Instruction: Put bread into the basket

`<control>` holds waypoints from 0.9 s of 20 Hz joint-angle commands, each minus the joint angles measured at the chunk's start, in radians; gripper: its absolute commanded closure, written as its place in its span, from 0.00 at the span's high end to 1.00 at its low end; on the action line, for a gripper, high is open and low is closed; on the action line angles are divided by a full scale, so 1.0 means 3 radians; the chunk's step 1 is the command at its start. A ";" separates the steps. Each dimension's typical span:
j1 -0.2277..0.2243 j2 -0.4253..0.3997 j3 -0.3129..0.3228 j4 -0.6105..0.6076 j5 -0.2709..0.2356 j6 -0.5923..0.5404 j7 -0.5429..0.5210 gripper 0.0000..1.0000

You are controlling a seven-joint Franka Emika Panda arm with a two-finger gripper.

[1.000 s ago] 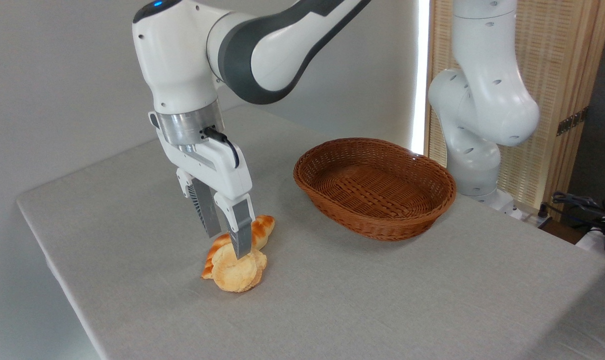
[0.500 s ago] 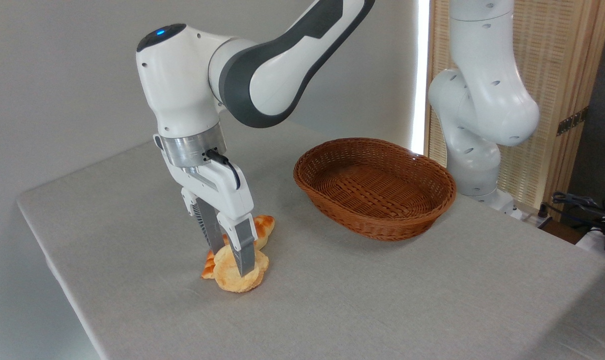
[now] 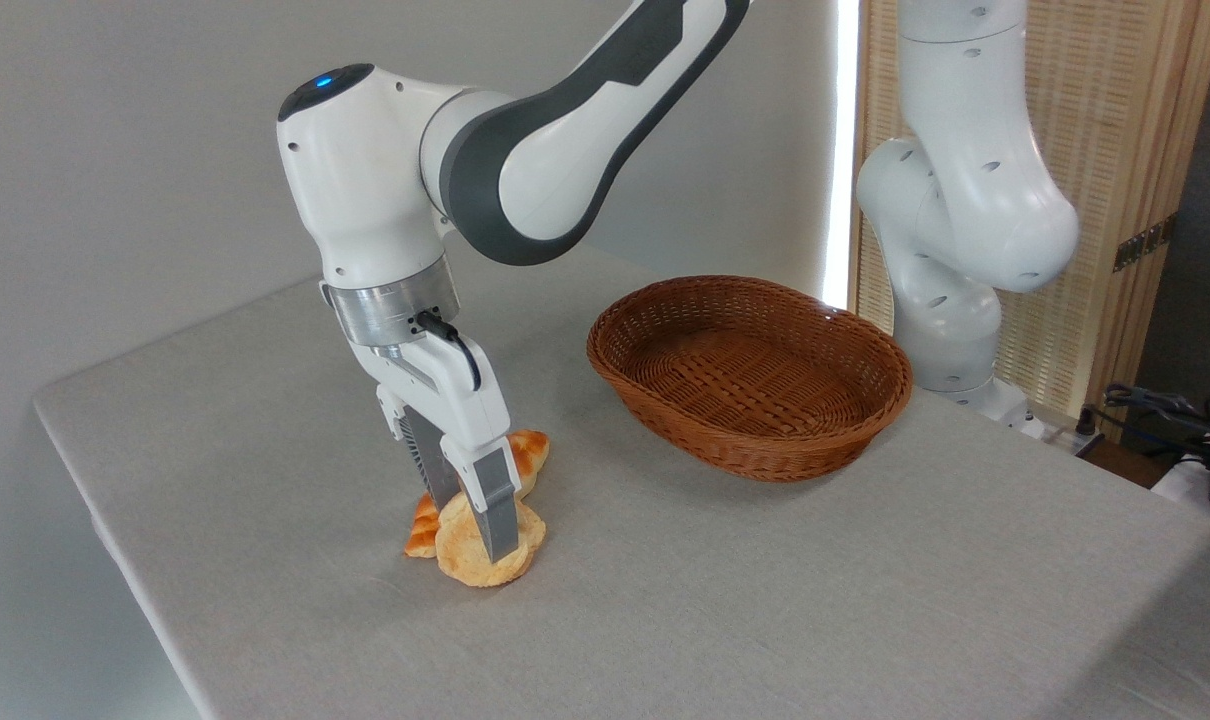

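Now the white two-finger gripper [image 3: 477,525] is standing still, lower than a moment ago, its 2 jaws around the small round pale-golden bun [image 3: 485,552], left of the oval brown wicker basket [image 3: 750,375]; whether it is gripping yet, I cannot tell. Lifting looks imminent.

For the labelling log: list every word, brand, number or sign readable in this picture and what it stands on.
None readable. The white robot arm shows only a blue light, no lettering. The oval brown wicker basket, round pale-golden bun and grey tablecloth carry no text.
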 commanded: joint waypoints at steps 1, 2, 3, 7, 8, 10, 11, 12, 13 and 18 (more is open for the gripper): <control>-0.0024 -0.0017 0.0028 -0.0048 0.0054 0.0058 0.0124 0.54; -0.0024 -0.0017 0.0028 -0.0048 0.0054 0.0058 0.0124 0.55; -0.0024 -0.0017 0.0028 -0.0048 0.0054 0.0052 0.0124 0.55; -0.0024 -0.0017 0.0028 -0.0048 0.0054 0.0047 0.0124 0.58; -0.0024 -0.0017 0.0028 -0.0048 0.0054 0.0047 0.0124 0.59; -0.0024 -0.0043 0.0028 -0.0033 0.0054 0.0047 0.0124 0.59; -0.0024 -0.0073 0.0028 -0.0012 0.0054 0.0047 0.0124 0.60; -0.0024 -0.0094 0.0028 -0.0007 0.0054 0.0057 0.0124 0.60; -0.0024 -0.0099 0.0028 -0.0002 0.0054 0.0068 0.0124 0.61; -0.0024 -0.0120 0.0023 0.0065 0.0054 0.0078 0.0119 0.67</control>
